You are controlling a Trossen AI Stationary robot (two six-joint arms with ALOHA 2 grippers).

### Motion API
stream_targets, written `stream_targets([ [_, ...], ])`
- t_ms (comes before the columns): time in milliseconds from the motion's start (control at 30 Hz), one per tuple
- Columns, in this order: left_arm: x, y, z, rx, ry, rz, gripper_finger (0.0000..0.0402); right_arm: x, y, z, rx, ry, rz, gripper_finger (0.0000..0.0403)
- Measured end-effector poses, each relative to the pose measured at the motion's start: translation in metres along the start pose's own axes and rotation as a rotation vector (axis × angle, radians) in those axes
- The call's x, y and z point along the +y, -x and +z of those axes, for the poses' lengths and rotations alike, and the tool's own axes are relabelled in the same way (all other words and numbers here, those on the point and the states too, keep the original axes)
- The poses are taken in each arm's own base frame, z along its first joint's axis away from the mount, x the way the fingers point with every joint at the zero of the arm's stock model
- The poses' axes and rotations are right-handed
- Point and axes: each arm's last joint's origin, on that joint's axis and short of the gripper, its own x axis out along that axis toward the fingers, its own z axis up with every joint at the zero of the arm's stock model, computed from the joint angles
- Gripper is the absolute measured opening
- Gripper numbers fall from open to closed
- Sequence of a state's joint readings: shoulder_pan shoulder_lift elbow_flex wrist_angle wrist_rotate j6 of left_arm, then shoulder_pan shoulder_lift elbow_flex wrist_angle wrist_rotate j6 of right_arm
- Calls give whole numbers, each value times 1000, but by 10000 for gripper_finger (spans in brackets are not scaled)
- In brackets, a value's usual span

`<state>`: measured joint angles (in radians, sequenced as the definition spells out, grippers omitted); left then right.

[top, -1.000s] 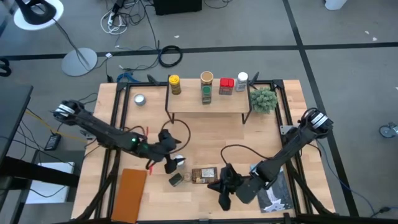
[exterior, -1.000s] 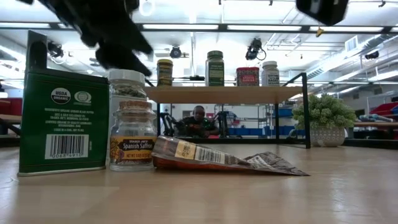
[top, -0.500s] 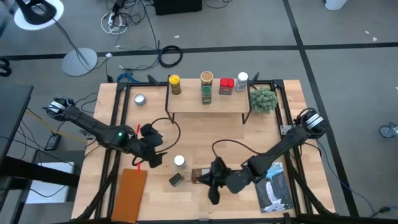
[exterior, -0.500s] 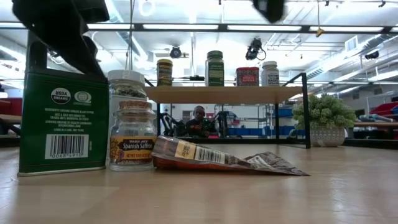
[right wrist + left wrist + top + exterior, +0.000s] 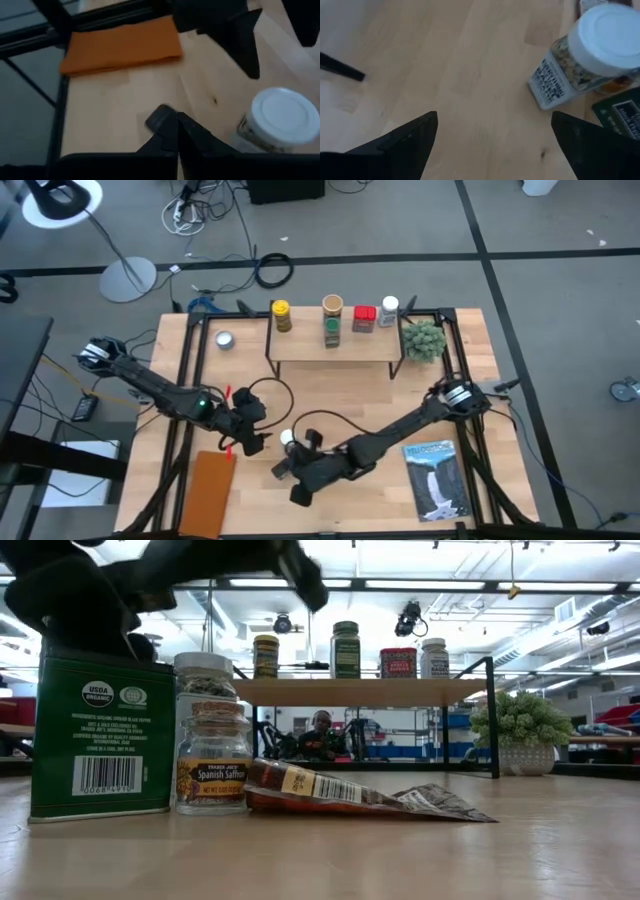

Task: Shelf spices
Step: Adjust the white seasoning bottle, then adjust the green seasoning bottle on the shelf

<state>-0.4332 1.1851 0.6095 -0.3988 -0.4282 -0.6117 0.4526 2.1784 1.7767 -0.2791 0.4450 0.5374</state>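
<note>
While the left hand [image 5: 258,442] hangs with fingers wide apart, a white-capped spice jar [image 5: 587,54] stands just beyond it, label unreadable. The right hand [image 5: 172,131], pinched together, hovers beside that jar. Five jars line the far shelf [image 5: 335,346].

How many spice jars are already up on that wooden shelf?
5, on the shelf: yellow-topped jar at its left end, tan-topped jar with a green-topped jar in front of it, red-topped jar, then white-topped jar. None looks hidden.
</note>
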Motion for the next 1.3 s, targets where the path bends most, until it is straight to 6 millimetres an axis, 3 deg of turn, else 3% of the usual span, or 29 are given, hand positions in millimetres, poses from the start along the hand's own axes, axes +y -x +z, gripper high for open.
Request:
stream_targets([
  [333,-3,-3,2,-52,25,-45,397,-24,-34,4,53,-22,-129,0],
  [467,-3,-5,0,-42,18,-39,397,-38,-35,-4,152,-51,-215,0],
  [667,-6,-12,-2,-15,6,-27,397,-58,-18,-25,261,-87,-541,0],
  [867,-10,-20,-3,-15,6,-28,397,-47,-8,-34,272,-60,-564,0],
  [1300,-14,-23,-4,-2,4,-62,397,-31,17,-25,294,-10,-466,6],
])
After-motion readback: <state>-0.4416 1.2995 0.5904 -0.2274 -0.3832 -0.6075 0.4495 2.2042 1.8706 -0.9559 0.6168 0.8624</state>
